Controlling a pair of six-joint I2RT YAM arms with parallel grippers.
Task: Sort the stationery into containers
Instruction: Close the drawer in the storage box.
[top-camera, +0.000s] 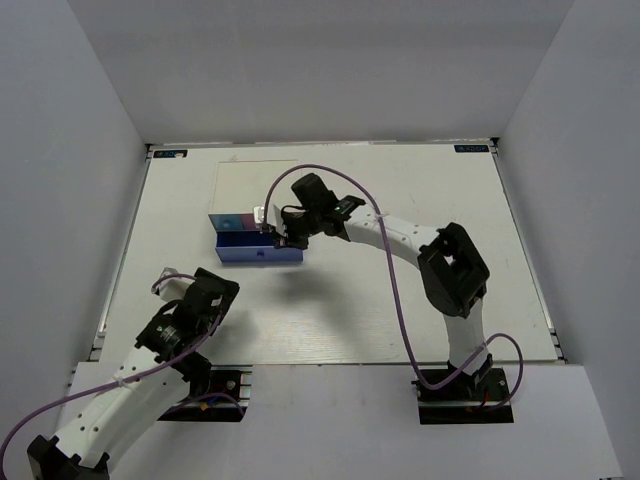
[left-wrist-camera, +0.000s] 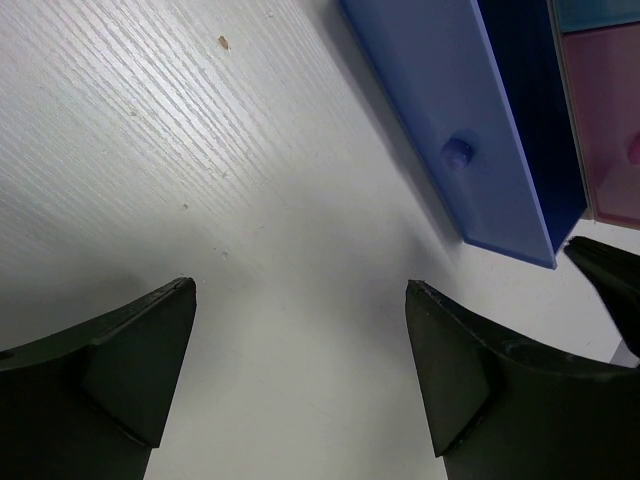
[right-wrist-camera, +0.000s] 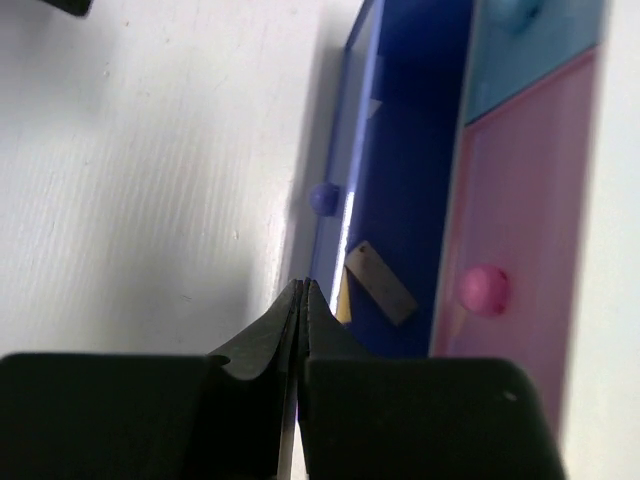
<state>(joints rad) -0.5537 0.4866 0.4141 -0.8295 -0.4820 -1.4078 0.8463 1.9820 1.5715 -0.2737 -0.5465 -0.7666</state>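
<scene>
The drawer box (top-camera: 236, 224) stands at the table's middle left, its blue drawer (top-camera: 258, 254) pulled out toward me. In the right wrist view the open blue drawer (right-wrist-camera: 400, 150) holds a tan eraser block (right-wrist-camera: 380, 283); the pink drawer front (right-wrist-camera: 520, 200) beside it is closed. My right gripper (right-wrist-camera: 303, 287) is shut and empty, its tips just over the blue drawer's front edge; it also shows in the top view (top-camera: 277, 238). My left gripper (left-wrist-camera: 300, 290) is open and empty over bare table, short of the blue drawer front (left-wrist-camera: 470, 110). No highlighters are in view.
A light blue drawer front (right-wrist-camera: 530, 50) sits next to the pink one. White walls close in the table (top-camera: 400, 300) on three sides. The right arm's purple cable (top-camera: 390, 270) loops over the table's middle.
</scene>
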